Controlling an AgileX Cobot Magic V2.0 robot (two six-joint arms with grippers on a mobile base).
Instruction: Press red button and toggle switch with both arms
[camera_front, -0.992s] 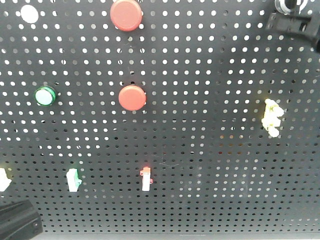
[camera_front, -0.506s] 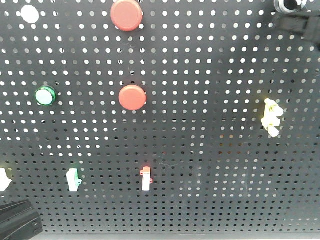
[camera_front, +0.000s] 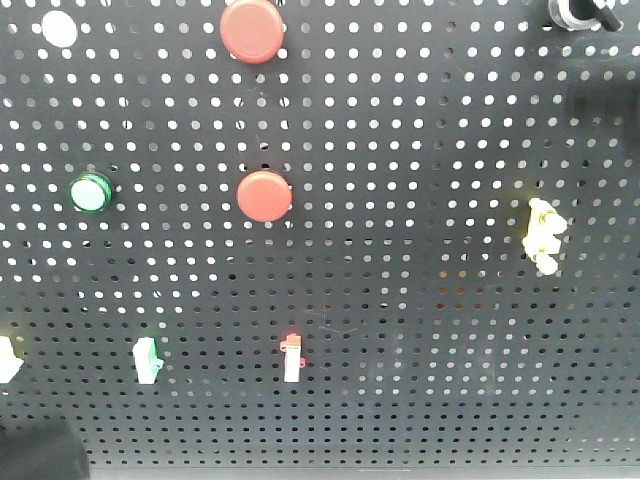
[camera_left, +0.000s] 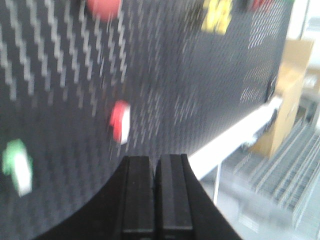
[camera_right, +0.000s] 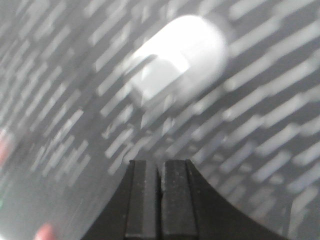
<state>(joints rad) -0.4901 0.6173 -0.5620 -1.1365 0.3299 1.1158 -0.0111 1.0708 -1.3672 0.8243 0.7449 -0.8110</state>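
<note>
On the black pegboard (camera_front: 430, 150) are two red buttons, one at the top (camera_front: 252, 30) and one mid-board (camera_front: 264, 195). A red-tipped white toggle switch (camera_front: 292, 358) sits lower down. My left arm is a dark blur (camera_front: 40, 455) at the bottom left corner. My right arm is a dark blur (camera_front: 600, 95) at the upper right. In the left wrist view the left gripper (camera_left: 155, 159) is shut and empty, short of the red-tipped switch (camera_left: 120, 121). The right gripper (camera_right: 161, 162) is shut and empty below a blurred white knob (camera_right: 177, 57).
The board also carries a green button (camera_front: 90, 191), a white button (camera_front: 59, 27), a green switch (camera_front: 147, 359), a yellow switch (camera_front: 543, 233) and a black knob (camera_front: 580, 12). Beyond the board's edge, the left wrist view shows a cardboard box (camera_left: 287, 95).
The right arm's dark shape at the upper right has dropped lower and blurred. The left arm's shape at the bottom left has sunk slightly and blurred. The board's parts have not moved.
</note>
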